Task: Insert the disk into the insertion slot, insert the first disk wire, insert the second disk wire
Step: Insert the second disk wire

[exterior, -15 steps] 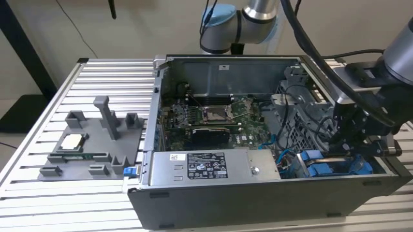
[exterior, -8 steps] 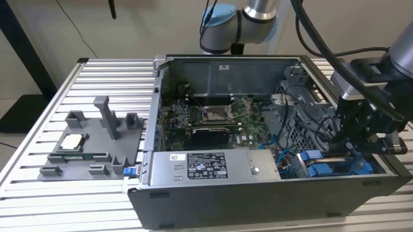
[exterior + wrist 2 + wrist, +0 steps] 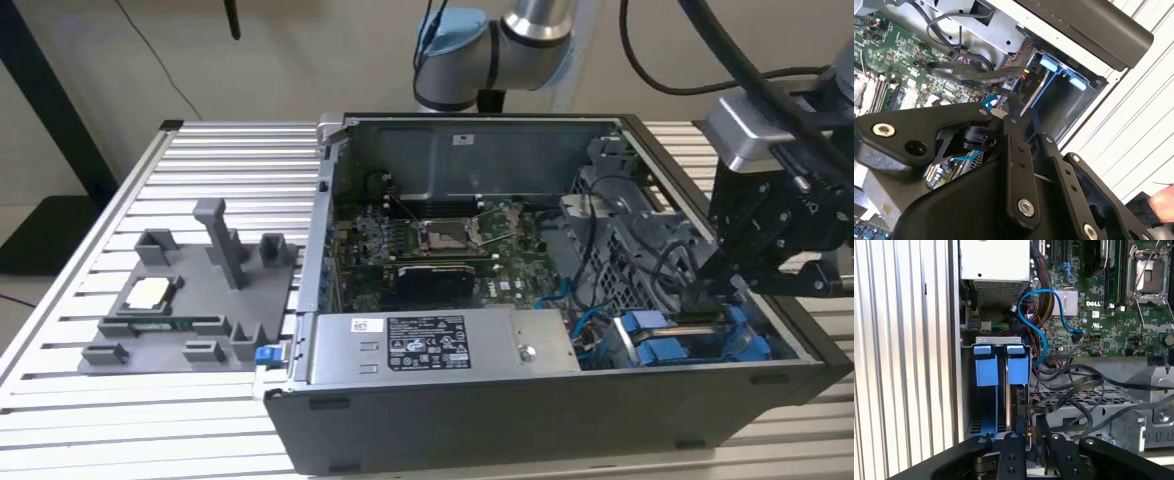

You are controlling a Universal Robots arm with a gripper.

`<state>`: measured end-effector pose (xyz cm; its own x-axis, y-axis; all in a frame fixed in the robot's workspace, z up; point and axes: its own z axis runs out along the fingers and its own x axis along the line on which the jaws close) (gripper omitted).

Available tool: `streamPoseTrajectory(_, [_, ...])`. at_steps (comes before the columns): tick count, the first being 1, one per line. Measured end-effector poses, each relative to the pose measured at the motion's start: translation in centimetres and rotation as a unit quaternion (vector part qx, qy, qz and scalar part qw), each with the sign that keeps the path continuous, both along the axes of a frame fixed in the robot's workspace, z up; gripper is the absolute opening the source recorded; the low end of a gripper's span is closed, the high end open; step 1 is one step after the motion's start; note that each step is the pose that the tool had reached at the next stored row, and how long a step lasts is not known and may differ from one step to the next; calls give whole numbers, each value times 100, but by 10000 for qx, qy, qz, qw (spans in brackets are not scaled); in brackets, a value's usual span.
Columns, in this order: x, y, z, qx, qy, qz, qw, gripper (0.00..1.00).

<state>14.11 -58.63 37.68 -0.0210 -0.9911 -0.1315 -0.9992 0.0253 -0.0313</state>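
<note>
First wrist view: we see the disk [image 3: 1018,371] seated in the insertion slot [image 3: 985,426], beside the other blue carrier [image 3: 986,365]
Gripper [image 3: 1027,436]: fingers part open near a black wire [image 3: 1064,402] at the disk's rear edge
Advice: we judge the plug should stay square, pressed straight

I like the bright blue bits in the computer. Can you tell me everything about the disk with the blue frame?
The disk stands on edge in the insertion slot, at the case's corner beside the metal power box. You mostly see its shiny blue plastic carrier, a flat blue tab on top, next to a second blue tab like it. Below the tab its body is dark and narrow. Black wires reach its end, right where the gripper hovers. In the exterior view the blue sits low in the case.
</note>
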Motion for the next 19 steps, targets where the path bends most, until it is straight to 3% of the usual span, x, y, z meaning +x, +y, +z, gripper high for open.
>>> streamPoseTrajectory(15, [0, 0, 299, -1, 0, 0, 10000, 24])
streamPoseTrajectory(19, [0, 0, 337, -1, 0, 0, 10000, 24])
